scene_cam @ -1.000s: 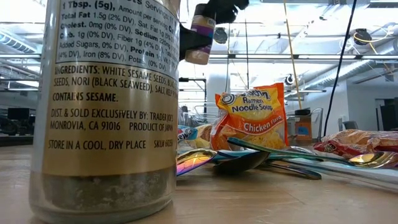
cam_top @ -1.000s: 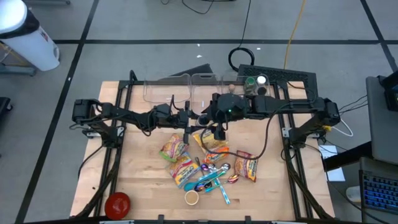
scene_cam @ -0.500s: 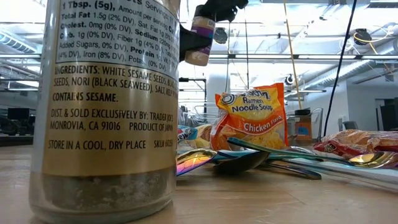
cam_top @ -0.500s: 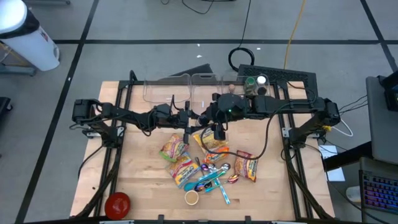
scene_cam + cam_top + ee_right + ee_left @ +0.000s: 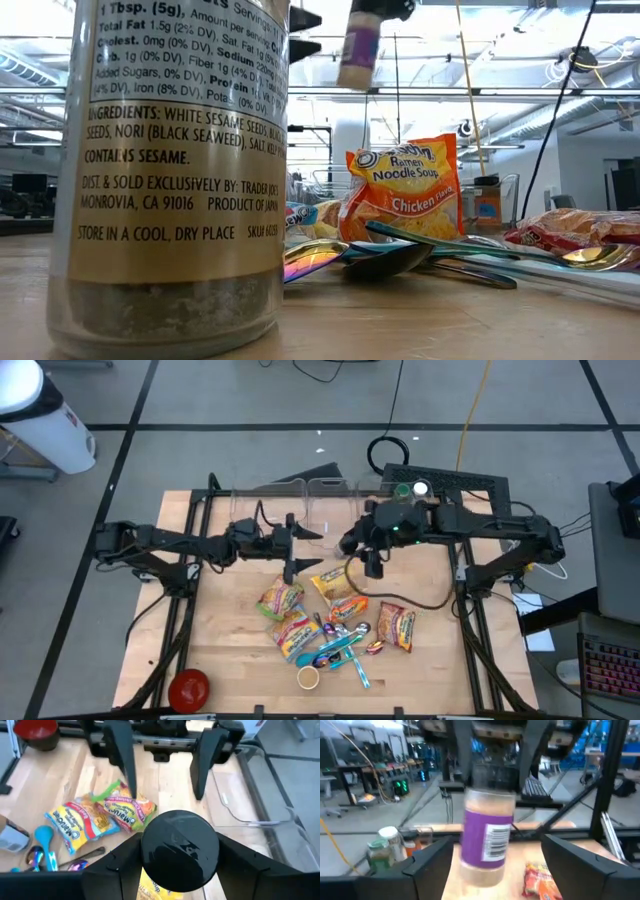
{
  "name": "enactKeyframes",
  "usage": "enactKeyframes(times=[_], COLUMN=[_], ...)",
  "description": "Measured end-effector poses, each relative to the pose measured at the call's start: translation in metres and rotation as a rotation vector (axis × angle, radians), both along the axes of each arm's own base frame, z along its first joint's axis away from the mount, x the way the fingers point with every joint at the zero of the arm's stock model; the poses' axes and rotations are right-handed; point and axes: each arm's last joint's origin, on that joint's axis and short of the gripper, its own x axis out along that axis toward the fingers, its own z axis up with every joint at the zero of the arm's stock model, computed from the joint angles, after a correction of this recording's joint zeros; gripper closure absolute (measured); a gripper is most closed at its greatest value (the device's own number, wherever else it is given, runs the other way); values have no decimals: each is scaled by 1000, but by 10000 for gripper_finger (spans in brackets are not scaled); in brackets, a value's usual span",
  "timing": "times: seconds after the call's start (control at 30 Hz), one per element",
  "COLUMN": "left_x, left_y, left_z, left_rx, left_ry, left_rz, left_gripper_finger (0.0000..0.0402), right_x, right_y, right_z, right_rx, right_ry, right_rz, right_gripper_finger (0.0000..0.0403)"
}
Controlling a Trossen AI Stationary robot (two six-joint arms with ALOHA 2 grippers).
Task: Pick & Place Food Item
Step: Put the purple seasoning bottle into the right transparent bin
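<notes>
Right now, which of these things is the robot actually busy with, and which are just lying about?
In the job:
- purple-labelled clear spice jar, held in the air by the right tool
- left tool, open, facing the jar

Lying about:
- orange ramen noodle packets
- shiny metal spoons
- red bowl
- small tan cup
- gold-labelled sesame seasoning jar
</notes>
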Motion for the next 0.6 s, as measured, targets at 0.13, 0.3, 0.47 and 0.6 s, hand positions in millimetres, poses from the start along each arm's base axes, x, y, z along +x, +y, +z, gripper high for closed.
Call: enactKeyframes(times=[0.13, 0.3, 0.47, 0.6], left_x=[-8, -10, -10, -10], left_y=[-1, -2, -2, -2], left_z=[7, 10, 8, 8], left_rx=[-27, -20, -21, -20], left_ry=[17, 17, 30, 31], left_rz=[-3, -9, -9, -8], left_gripper_finger=[70, 67, 64, 64], right_x=[-20, -43, -57, -65], right_y=[-5, -29, -67, -103], right_z=[13, 25, 25, 18], right_rx=[-51, -92, -87, -68], right_ry=[-20, -38, -20, 2], right_rz=[-85, -229, -373, -460], right_gripper_finger=[208, 208, 208, 208])
